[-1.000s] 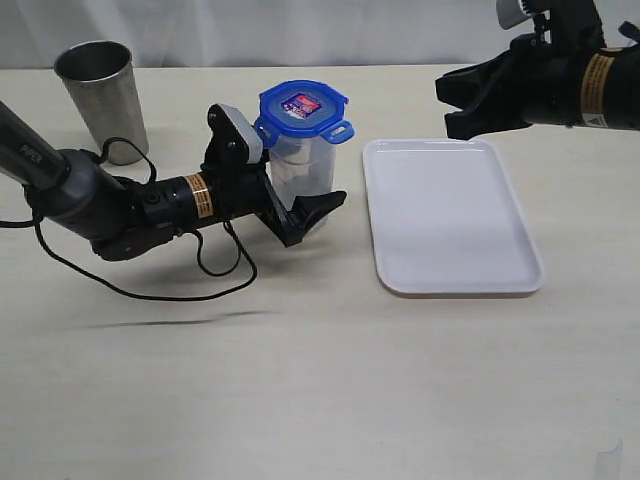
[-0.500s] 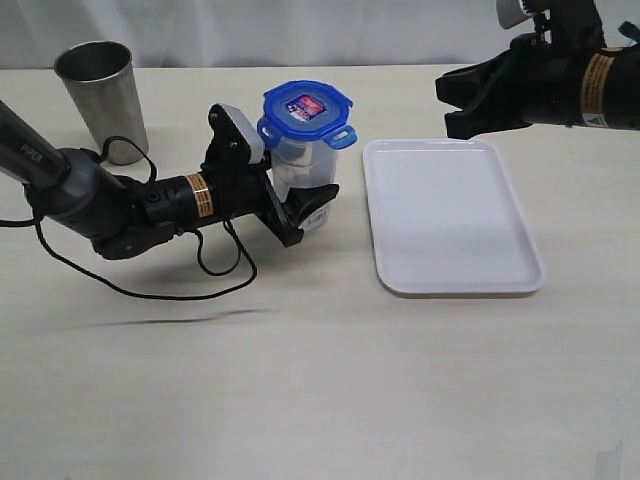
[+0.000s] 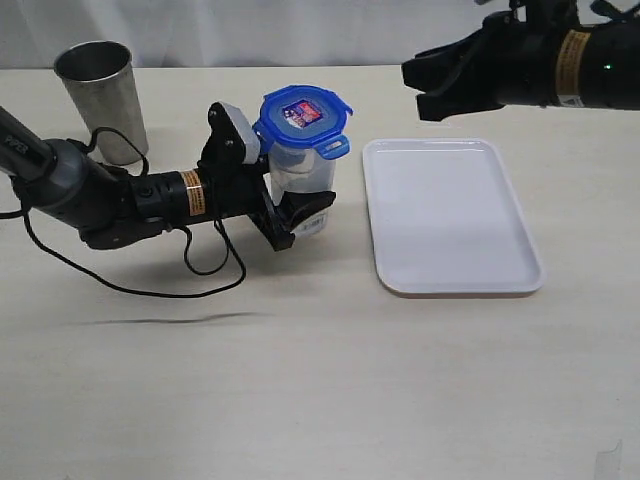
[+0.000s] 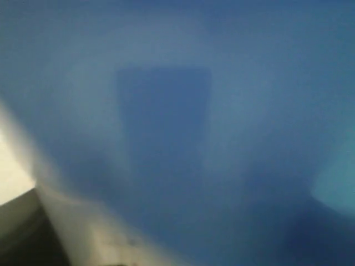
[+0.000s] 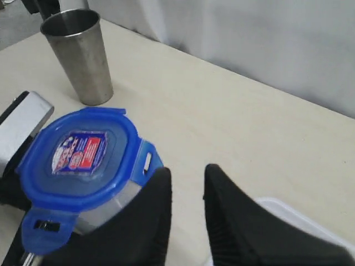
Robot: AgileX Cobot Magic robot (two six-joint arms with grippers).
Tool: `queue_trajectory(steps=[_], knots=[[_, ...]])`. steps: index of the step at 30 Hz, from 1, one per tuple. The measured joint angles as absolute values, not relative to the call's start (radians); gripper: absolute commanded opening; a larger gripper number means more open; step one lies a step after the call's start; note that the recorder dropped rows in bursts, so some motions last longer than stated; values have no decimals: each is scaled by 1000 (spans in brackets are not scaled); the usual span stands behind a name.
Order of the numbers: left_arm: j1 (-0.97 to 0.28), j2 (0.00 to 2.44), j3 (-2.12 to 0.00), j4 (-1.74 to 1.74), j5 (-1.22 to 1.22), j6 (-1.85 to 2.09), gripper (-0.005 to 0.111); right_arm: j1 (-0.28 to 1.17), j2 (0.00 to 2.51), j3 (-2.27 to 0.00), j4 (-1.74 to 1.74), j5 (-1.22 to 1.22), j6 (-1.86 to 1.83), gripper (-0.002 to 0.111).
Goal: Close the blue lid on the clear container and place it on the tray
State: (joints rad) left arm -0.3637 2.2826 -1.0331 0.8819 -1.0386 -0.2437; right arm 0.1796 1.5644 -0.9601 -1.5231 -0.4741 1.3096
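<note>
One clear container (image 3: 300, 172) stands on the table (image 3: 300, 390) just left of the one white tray (image 3: 450, 215), with one blue lid (image 3: 303, 115) on top. Left gripper (image 3: 300, 207) is clamped round its lower part. Right gripper (image 3: 415, 90) hangs near the tray's far edge, fingers slightly apart, empty. One steel cup (image 3: 100, 95) far left.

blue lid (image 4: 233, 83) blurred and very close, darker rectangular patch (image 4: 163, 116) on it, pale edge (image 4: 14, 169) beside

Exterior camera: high, well back, over my whole table (image 3: 300, 380). Left wrist camera sits against the blue lid (image 4: 177, 111) — pure blur; right wrist looks down on it closely, a sight shared with the exterior.
</note>
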Motion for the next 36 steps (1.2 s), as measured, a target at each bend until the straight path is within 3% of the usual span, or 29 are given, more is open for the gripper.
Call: queue_trajectory(steps=[6,11,16,21,27,30,36], knots=[[-294,2275,-1033,1079,-1085,-350,0,277,1568,-1097,-1714,-353,1781,31],[-255,2275,-1033,1209,-1136,-360,0,284,1584,-1191,-1735,-294,1777,31],[-244,2275,-1033,1250,-1154,-362,0,328,1614,-1204,-1707,221,1615,31],[-244,2275,-1033,1252,-1156,-362,0,329,1695,-1348,-1095,611,990,31],[-244,2275,-1033,1243,-1158,-362,0,252,1787,-1553,-70,781,105,45],[-244,2275,-1033,1243,-1158,-362,0,250,1800,-1592,359,869,-212,47],[-244,2275,-1033,1239,-1158,-362,0,312,1812,-1604,587,997,-381,47]])
